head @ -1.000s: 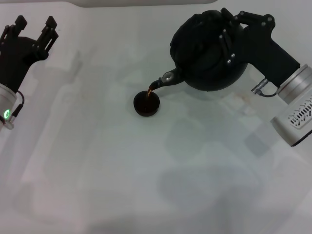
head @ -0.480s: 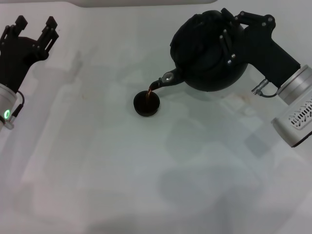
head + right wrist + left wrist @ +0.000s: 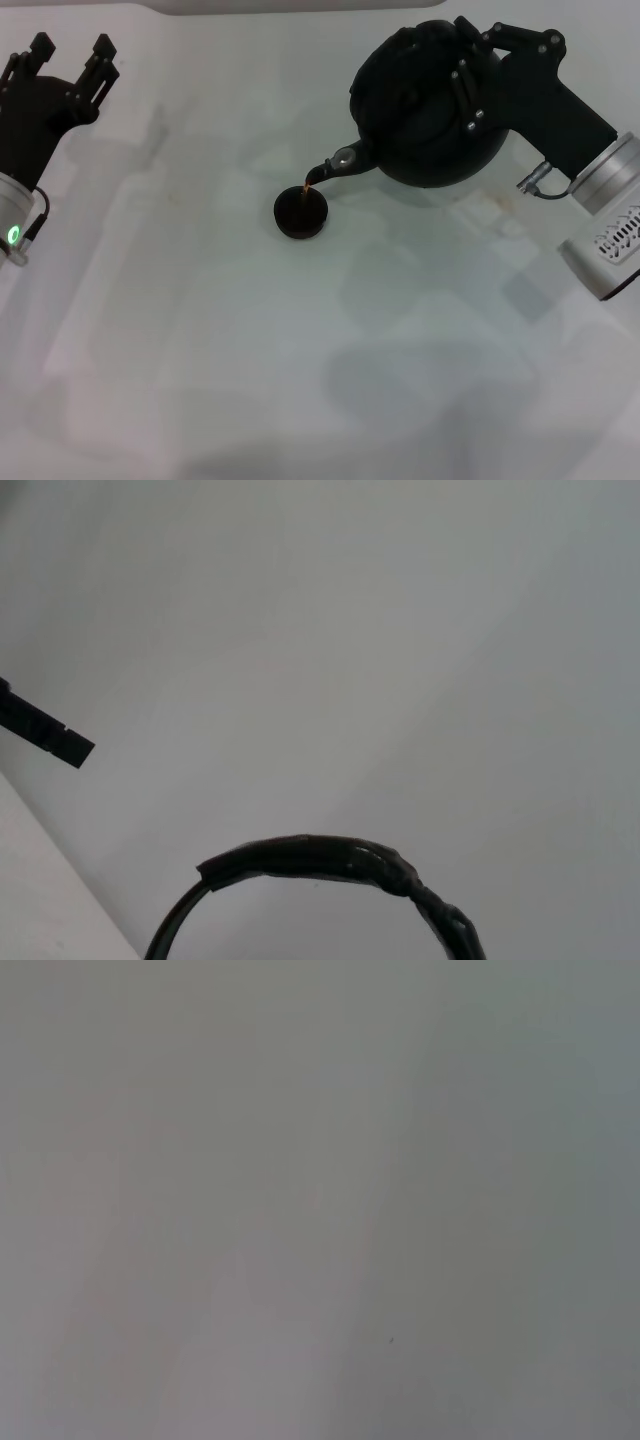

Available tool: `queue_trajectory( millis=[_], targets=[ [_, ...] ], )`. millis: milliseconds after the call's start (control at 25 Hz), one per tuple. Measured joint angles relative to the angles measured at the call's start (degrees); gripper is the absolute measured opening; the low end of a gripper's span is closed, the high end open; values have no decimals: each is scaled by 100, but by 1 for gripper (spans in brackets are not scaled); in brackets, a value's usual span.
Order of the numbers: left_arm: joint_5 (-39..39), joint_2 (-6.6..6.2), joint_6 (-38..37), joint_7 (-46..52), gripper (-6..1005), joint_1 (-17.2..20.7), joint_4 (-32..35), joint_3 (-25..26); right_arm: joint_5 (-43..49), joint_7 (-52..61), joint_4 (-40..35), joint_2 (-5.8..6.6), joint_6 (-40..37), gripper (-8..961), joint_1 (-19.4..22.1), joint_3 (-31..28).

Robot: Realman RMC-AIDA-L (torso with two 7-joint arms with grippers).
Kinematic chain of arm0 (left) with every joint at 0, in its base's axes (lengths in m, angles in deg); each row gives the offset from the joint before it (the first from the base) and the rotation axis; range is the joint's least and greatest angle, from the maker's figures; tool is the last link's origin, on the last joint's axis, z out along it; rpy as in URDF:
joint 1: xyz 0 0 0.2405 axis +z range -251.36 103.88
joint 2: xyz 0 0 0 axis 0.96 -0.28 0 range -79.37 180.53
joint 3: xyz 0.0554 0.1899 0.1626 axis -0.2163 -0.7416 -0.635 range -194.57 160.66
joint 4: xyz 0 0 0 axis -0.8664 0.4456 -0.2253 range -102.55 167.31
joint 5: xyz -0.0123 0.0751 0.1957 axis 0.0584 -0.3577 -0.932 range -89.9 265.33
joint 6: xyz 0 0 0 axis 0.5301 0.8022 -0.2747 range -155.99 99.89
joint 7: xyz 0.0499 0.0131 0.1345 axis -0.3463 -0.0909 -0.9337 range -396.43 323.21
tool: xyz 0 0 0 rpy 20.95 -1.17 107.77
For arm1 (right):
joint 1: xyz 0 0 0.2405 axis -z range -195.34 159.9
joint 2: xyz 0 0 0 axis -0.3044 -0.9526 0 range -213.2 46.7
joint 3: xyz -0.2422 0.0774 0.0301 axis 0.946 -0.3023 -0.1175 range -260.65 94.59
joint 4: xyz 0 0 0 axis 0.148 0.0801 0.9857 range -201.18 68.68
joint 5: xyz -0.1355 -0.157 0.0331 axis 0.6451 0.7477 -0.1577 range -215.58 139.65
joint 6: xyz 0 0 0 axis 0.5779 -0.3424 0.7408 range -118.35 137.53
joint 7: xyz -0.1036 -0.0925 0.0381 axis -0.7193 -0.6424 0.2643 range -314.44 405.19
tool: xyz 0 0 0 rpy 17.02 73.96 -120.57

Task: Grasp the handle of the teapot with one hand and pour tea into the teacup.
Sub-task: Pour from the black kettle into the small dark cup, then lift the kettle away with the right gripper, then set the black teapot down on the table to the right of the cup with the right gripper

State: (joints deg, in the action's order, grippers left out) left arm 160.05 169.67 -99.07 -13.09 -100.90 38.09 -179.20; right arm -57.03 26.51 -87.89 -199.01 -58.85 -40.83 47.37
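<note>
The round matte-black teapot (image 3: 425,110) hangs tilted at the back right of the white table. Its short spout (image 3: 336,164) points down to the left, just above the small black teacup (image 3: 300,213). A thin amber thread of tea (image 3: 307,184) leaves the spout tip toward the cup, which holds dark liquid. My right gripper (image 3: 470,75) is shut on the handle at the pot's top, and its body hides most of the handle in the head view. The right wrist view shows the wrapped black handle (image 3: 325,858) arching close by. My left gripper (image 3: 72,50) stands open at the far left, holding nothing.
The white table (image 3: 300,350) spreads in front of the cup, with only soft shadows on it. A pale raised edge (image 3: 280,5) runs along the back. The left wrist view shows only plain grey surface.
The stream of tea has thinned to a short thread at the spout tip. The teapot has barely shifted, and the left arm has not moved.
</note>
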Motion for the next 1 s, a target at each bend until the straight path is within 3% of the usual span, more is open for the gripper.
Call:
queue_trajectory(
  millis=[600, 1000],
  targets=[
    [112, 0, 10, 4, 776, -19, 0, 0, -120, 2278, 14, 7, 84, 120, 66, -6],
    [150, 0, 26, 4, 776, 1, 9, 0, -1068, 3796, 431, 23, 8, 121, 234, -1]
  ],
)
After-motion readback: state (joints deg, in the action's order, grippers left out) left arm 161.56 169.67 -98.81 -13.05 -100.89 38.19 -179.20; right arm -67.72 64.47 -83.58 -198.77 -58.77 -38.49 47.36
